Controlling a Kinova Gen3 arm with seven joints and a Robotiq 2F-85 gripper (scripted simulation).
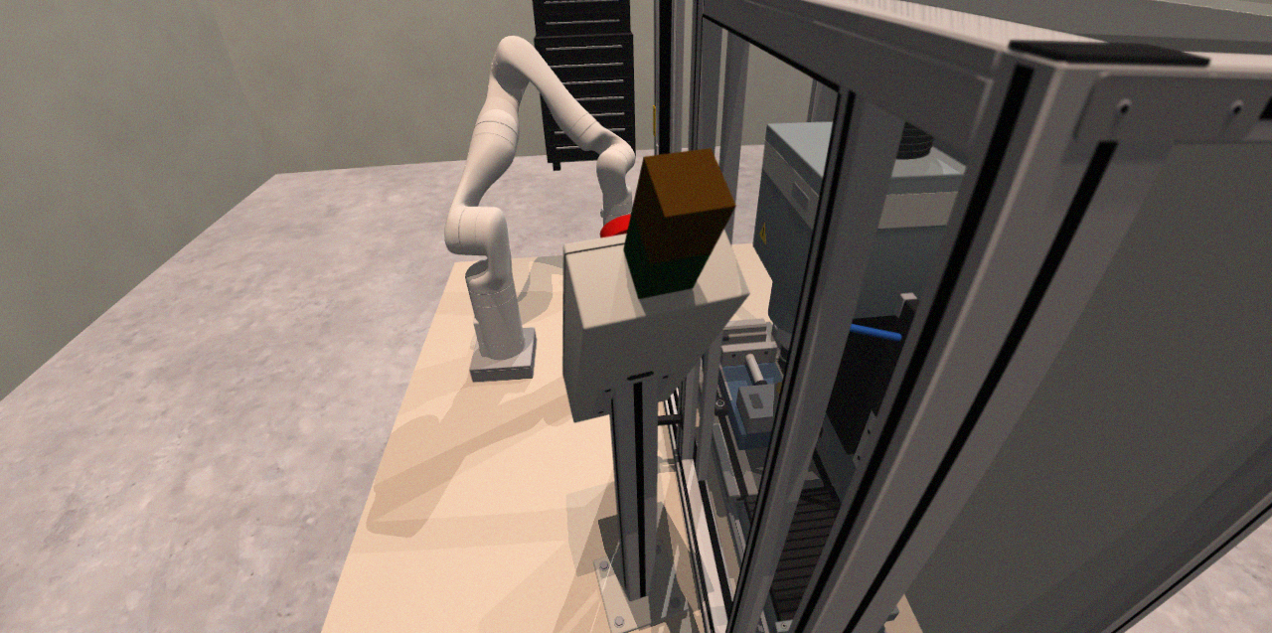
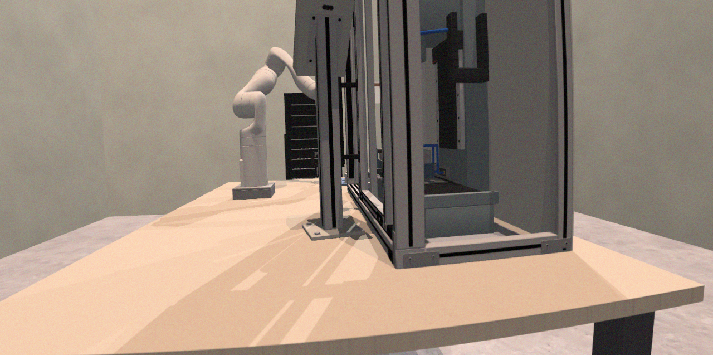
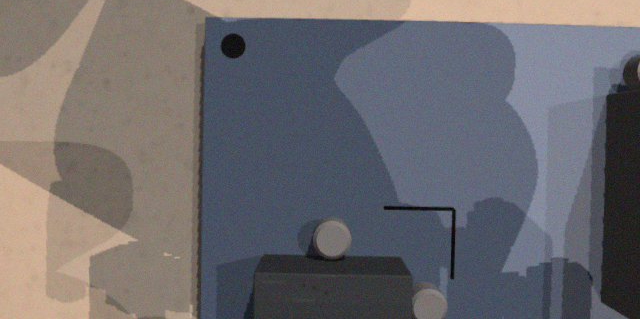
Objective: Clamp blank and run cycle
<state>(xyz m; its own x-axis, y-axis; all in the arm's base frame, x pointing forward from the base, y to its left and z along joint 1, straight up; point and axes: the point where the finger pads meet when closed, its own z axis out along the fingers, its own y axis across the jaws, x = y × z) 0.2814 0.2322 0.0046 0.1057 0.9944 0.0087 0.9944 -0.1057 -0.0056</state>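
Note:
The wrist view looks straight down on the blue plate point(image 3: 280, 134). A grey blank point(image 3: 332, 286) stands at the bottom edge of the view, against two round grey pins point(image 3: 331, 237) point(image 3: 429, 301). A black corner mark point(image 3: 452, 239) is drawn on bare plate to its right. A dark block point(image 3: 622, 199), seemingly the setting master, is cut off at the right edge below another pin point(image 3: 634, 71). My fingers do not show in the wrist view. In the top view the white arm point(image 1: 484, 184) reaches behind the control column point(image 1: 636, 335), which hides the gripper. The vise point(image 1: 755, 402) sits inside the guard point(image 1: 889, 273).
A brown and green lamp block point(image 1: 680, 216) stands on top of the column, with a red part point(image 1: 615, 226) behind it. A black slatted cabinet point(image 1: 582, 51) stands behind the arm. The plate's corner has a black hole point(image 3: 233, 45). The guard point(image 2: 399, 103) and column point(image 2: 328, 128) stand on the wooden table point(image 2: 199, 278).

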